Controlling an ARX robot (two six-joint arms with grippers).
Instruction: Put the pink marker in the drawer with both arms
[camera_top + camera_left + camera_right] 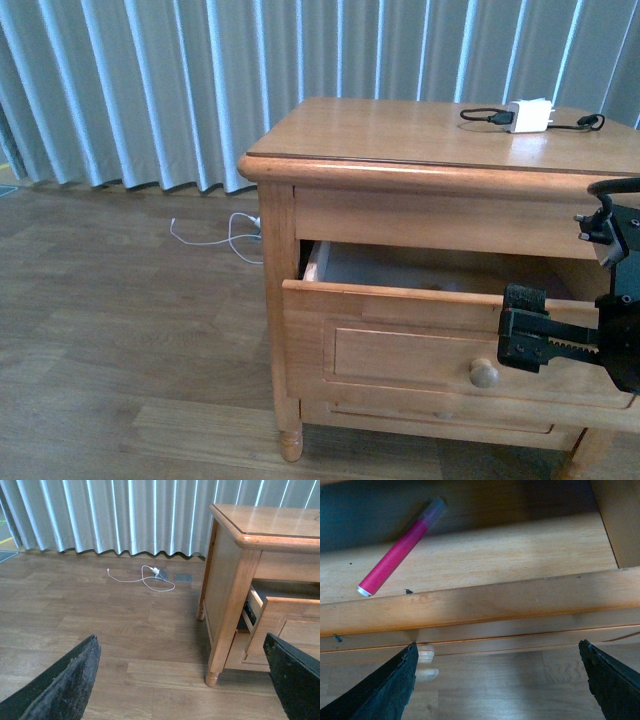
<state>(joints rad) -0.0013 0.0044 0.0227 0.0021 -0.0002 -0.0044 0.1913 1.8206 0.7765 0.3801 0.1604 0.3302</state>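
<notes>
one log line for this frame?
marker: lying in drawer | drawer: part open | right gripper: open, empty, over drawer front | left gripper: open, empty, off to cabinet side

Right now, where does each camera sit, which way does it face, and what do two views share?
Front: on the body, facing the cabinet; right gripper shows by the open drawer.
Left wrist: faces floor and cabinet side; open left gripper frames it.
Right wrist: looks into the drawer at the pink marker; fingers apart.
Shared: the drawer and its knob.

Right end effector point(522, 340) black, toothed fingers (black cable looped above).
</notes>
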